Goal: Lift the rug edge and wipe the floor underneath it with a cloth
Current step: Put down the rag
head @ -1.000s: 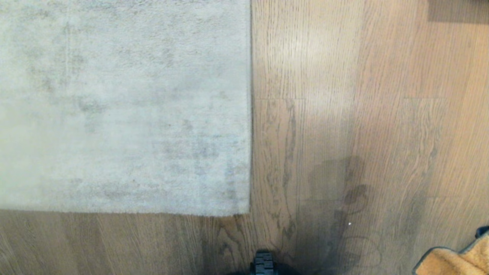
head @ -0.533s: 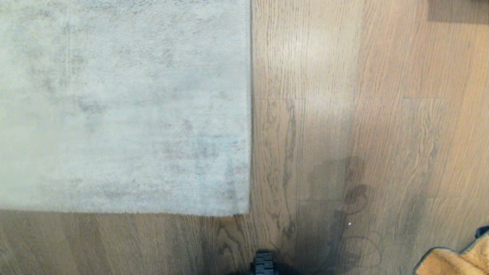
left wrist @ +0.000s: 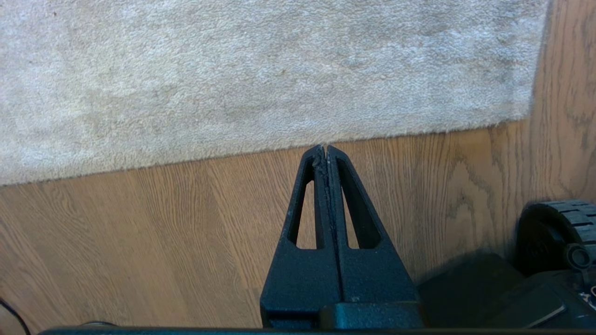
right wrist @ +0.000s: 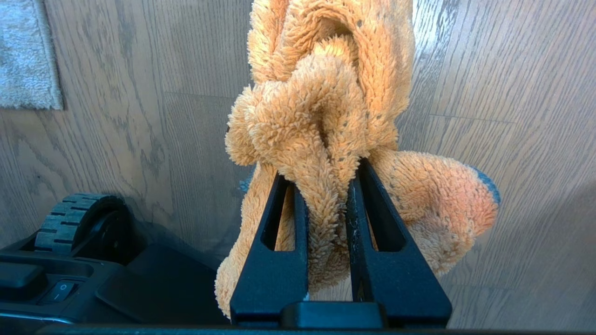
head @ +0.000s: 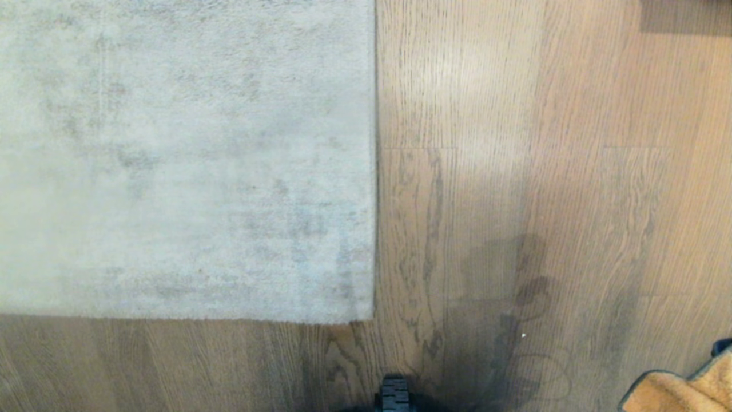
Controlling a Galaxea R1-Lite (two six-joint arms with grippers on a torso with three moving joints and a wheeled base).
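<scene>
On the floor (head: 543, 143) ahead of me, smooth oak-look planks with dark wavy grain carry a soft sheen, and a pale grey short-pile rug lies flat over the left part. The rug edge (head: 374, 171) runs straight away from me and turns a square corner near the base's ribbed black wheel (head: 394, 395).

From the left wrist camera I see my left gripper (left wrist: 325, 149) with its two black tapered fingers pressed tightly together, empty, their tips above bare wood just short of the rug's near border.

My right gripper (right wrist: 323, 177) is pinching the cloth (right wrist: 326, 107), a fluffy orange-yellow microfibre bundle with looped pile, bunched into folds between the fingers and hanging off the floor. A dark trimmed corner shows at one side. In the head view, only a tuft of it peeks in at the lower right corner.
</scene>
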